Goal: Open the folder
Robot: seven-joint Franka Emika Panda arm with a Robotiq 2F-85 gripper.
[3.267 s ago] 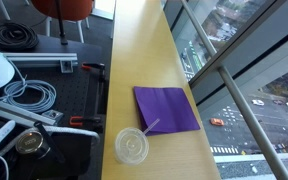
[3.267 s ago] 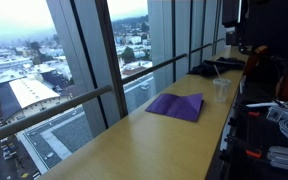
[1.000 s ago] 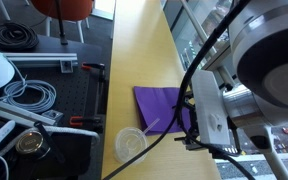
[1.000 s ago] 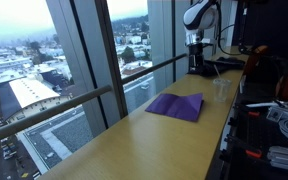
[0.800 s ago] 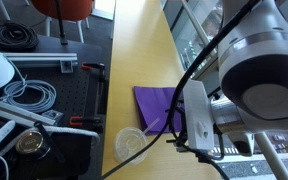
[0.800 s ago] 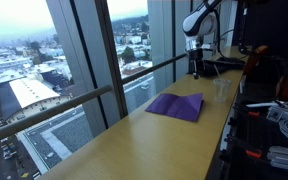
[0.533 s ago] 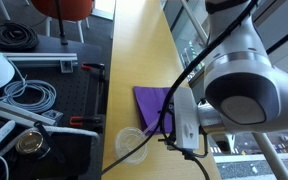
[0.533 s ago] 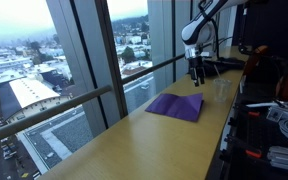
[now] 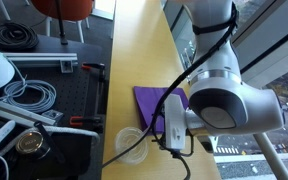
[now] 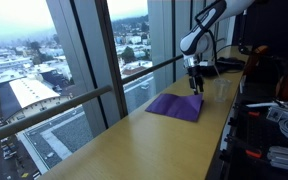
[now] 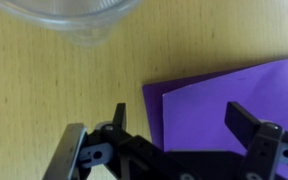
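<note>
Compared with 0.5 s ago, find gripper (image 10: 195,88) further along counter (image 10: 134,150) and lower, now hanging just above the far edge of folder (image 10: 176,106) in an exterior view. Find folder itself unmoved. Note arm (image 9: 224,100) filling more of the middle of an exterior view and hiding the window-side part of folder (image 9: 149,100); cannot make out gripper there.

From wrist view, read jaws as wide apart with nothing between them. See gripper (image 11: 182,125) straddling a side edge of folder (image 11: 234,90): one finger (image 11: 119,118) over bare wood, the other over purple. Cannot tell whether fingertips touch folder or counter.

Log folder as flat and closed on yellow counter, a corner pointing toward cup (image 9: 132,145). Place clear cup (image 11: 69,15) near that corner, with bare wood between in wrist view.
</note>
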